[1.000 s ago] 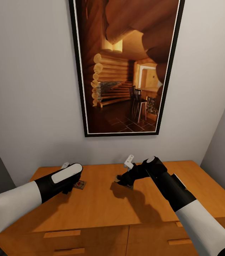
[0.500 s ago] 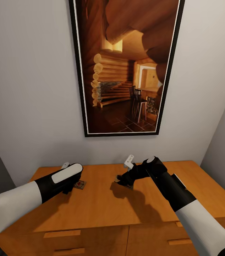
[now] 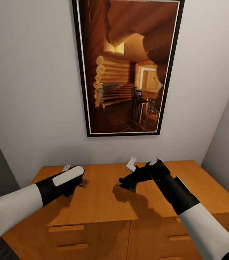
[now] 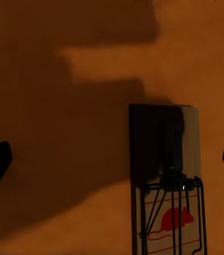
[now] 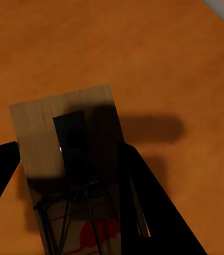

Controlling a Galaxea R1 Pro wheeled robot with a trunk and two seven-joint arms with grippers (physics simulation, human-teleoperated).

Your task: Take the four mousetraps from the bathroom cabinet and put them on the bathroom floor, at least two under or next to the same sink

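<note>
**2 grippers over 2 mousetraps on the cabinet top**

A tall black-framed picture (image 3: 127,68) of a log-cabin room hung on the pale wall above the orange-brown cabinet (image 3: 100,211), whose drawer fronts carried slim bar handles.

At the left, the left arm lay across the cabinet's near-left corner and hid most of the left mousetrap (image 3: 83,182), of which 1 edge peeked out beside the wrist. In the left wrist view, the left gripper (image 4: 112,159) stood wide open above that trap (image 4: 168,186), its 2 black fingertips far apart, the trap nearer 1 of them. The trap was a flat brown slab with dark wire and a red mouse print.

At the centre, the right gripper (image 3: 125,182) pointed down at the right mousetrap (image 5: 72,159). Its fingers (image 5: 144,196) straddled the slab closely; whether they touched it could not be told.
</note>
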